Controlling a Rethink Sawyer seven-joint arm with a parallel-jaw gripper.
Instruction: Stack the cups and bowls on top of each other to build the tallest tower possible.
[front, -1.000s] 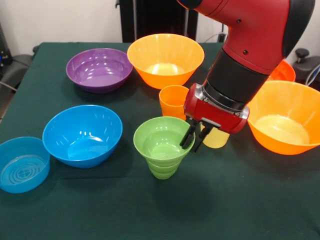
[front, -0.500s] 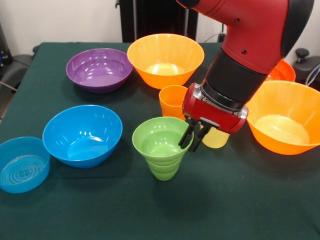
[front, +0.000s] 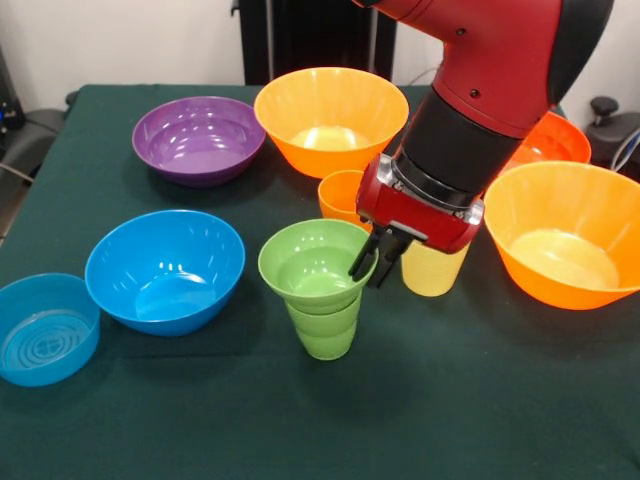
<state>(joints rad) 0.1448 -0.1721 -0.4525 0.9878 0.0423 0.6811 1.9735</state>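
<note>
Green small bowl (front: 316, 264) is sitting on the green cup (front: 325, 328), the gripper (front: 369, 266) pinching its rim beside the pale yellow cup (front: 433, 269), needing release next, I reckon.

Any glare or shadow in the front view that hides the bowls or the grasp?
Front view: white glare spots sit inside the purple bowl and medium blue bowl, but neither hides a rim. The arm blocks part of the red-orange bowl. The gripper reads clearly, fingers pinching the small green bowl at its rim, over the green cup. Shadows on the cloth are soft.
</note>
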